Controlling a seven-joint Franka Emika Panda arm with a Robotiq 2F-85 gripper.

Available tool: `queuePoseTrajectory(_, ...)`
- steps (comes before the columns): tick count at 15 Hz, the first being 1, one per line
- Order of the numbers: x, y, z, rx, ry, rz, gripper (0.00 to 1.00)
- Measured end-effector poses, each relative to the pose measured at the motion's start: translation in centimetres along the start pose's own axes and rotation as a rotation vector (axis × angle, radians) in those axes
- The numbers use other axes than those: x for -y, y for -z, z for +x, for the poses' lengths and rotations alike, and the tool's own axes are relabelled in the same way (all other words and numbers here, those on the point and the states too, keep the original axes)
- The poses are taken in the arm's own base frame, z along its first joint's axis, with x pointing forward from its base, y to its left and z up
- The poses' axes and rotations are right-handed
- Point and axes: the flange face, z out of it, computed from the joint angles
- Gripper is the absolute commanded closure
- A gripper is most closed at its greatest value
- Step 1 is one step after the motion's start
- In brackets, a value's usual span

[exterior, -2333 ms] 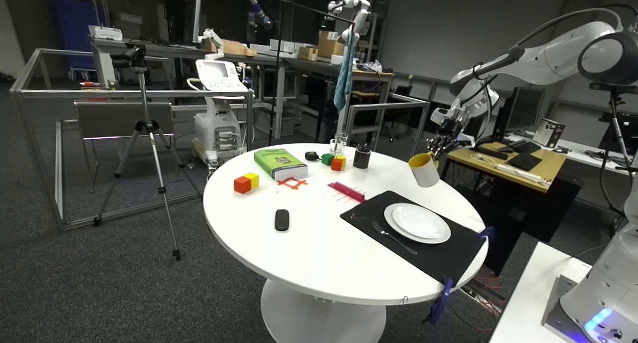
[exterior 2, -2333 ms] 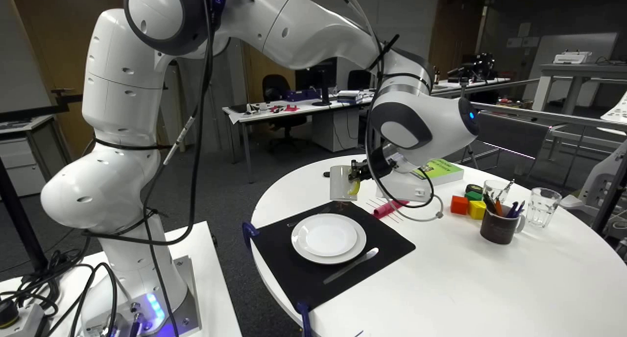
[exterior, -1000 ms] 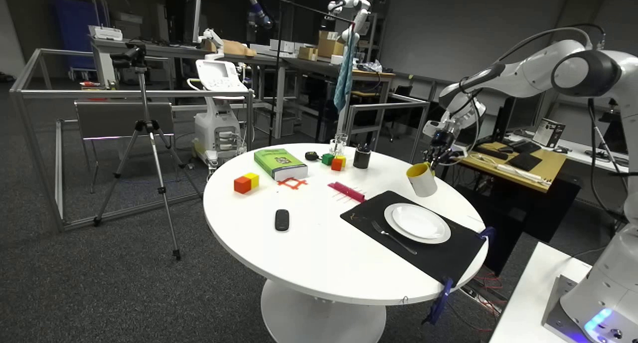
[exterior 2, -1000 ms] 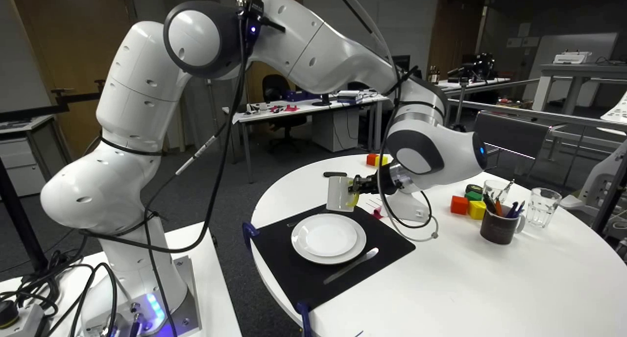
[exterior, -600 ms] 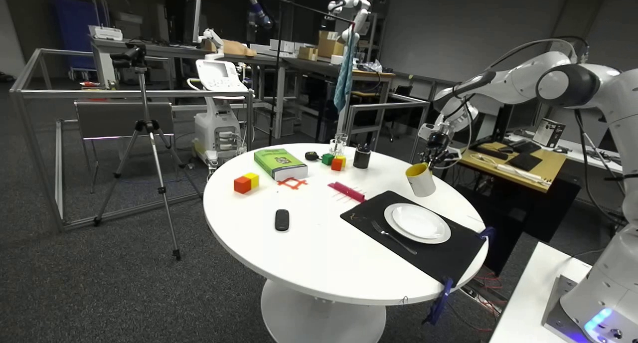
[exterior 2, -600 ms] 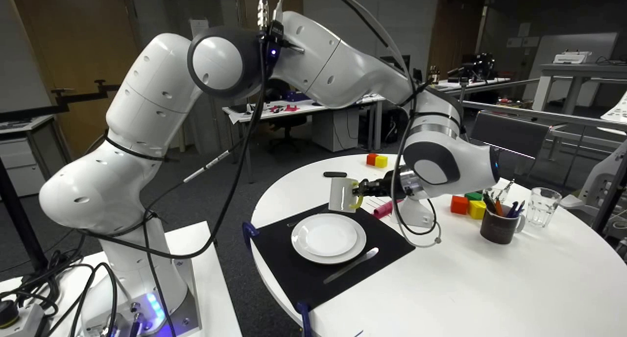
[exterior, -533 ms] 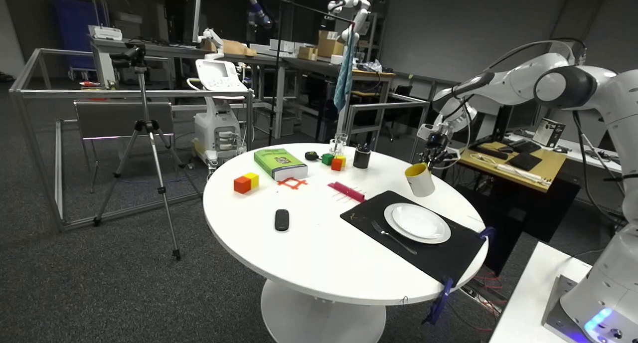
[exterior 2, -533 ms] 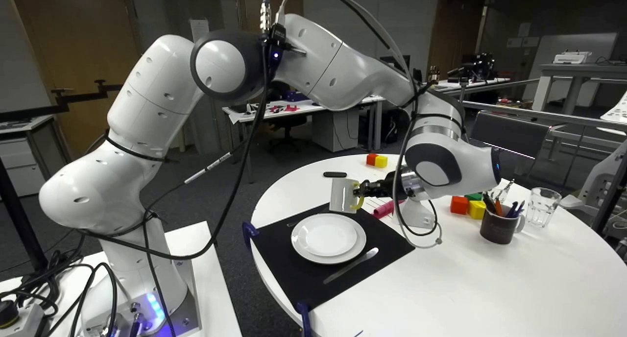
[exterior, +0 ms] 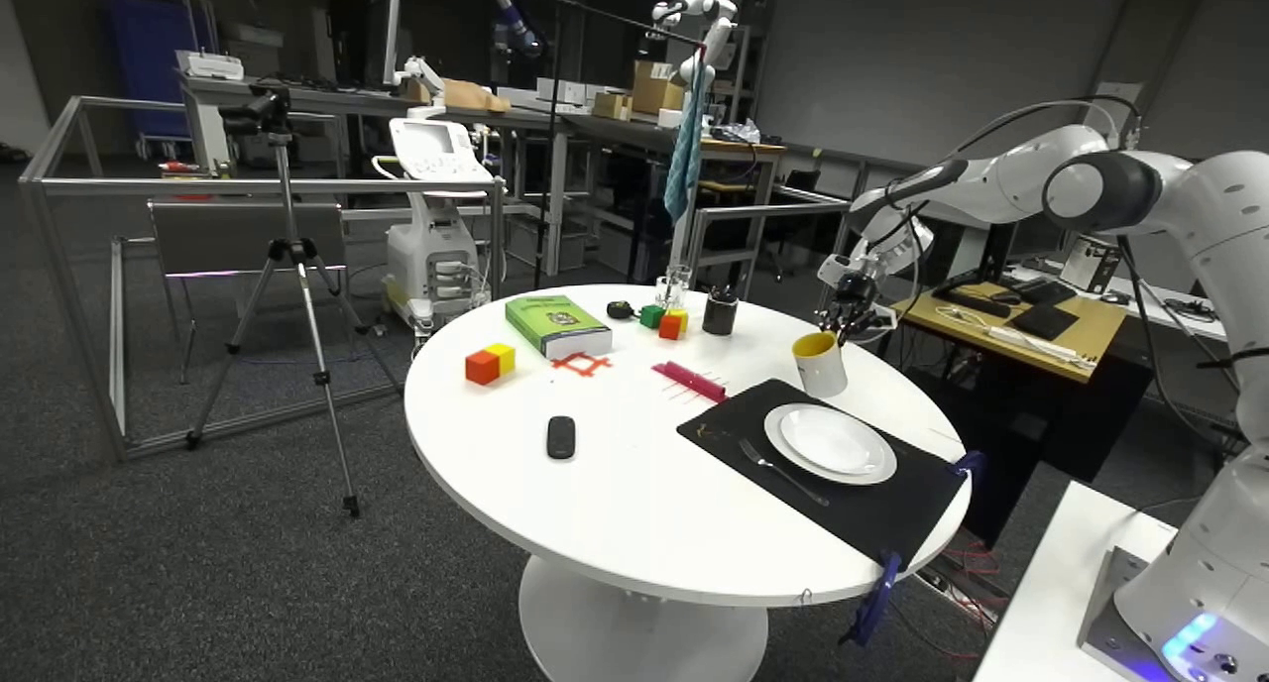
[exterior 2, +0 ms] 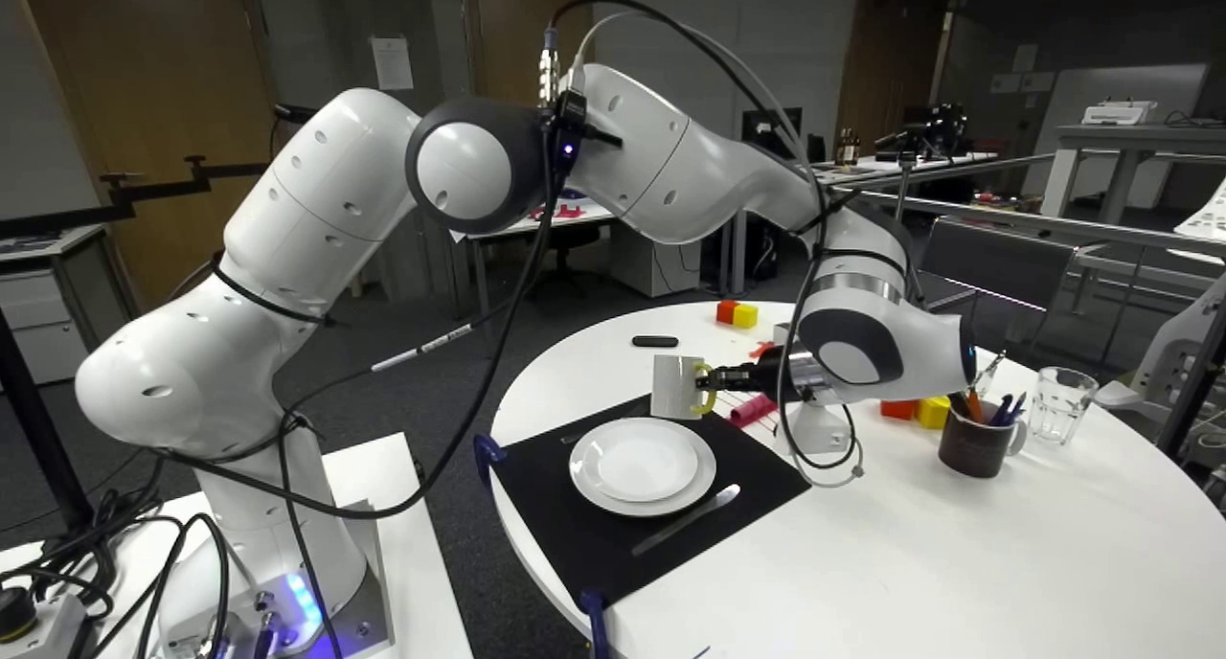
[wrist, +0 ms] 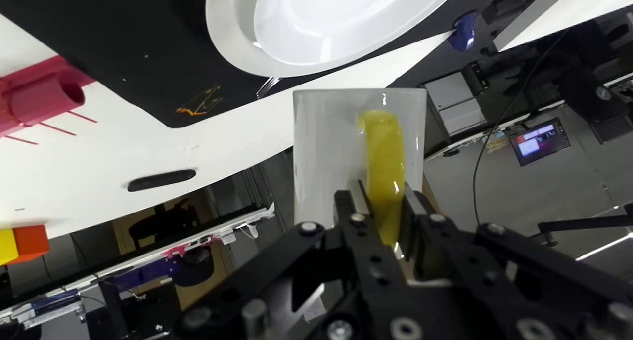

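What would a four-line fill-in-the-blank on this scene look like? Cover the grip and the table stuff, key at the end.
1. The gripper holds the white mug by its yellow ____.
2. The fork lies on a placemat whose colour is ____.
3. The book on the round table has a cover that is mostly ____.
4. In both exterior views, ____ blue clamps show at the table's edge.

Missing words: handle; black; green; two.

In an exterior view, a green book lies flat on the table; a red cube and a yellow cube sit side by side. A tripod stands on the floor.
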Motion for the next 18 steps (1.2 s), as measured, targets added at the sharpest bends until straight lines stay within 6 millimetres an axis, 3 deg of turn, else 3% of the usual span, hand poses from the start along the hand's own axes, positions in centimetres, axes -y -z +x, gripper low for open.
queuePoseTrajectory(11, -0.6, -1.1, 0.0, -0.022, 0.211, 0.011, 0.95)
queuePoseTrajectory(18, 2.0, -3.0, -0.3, -0.105, 0.306, 0.269, 0.95)
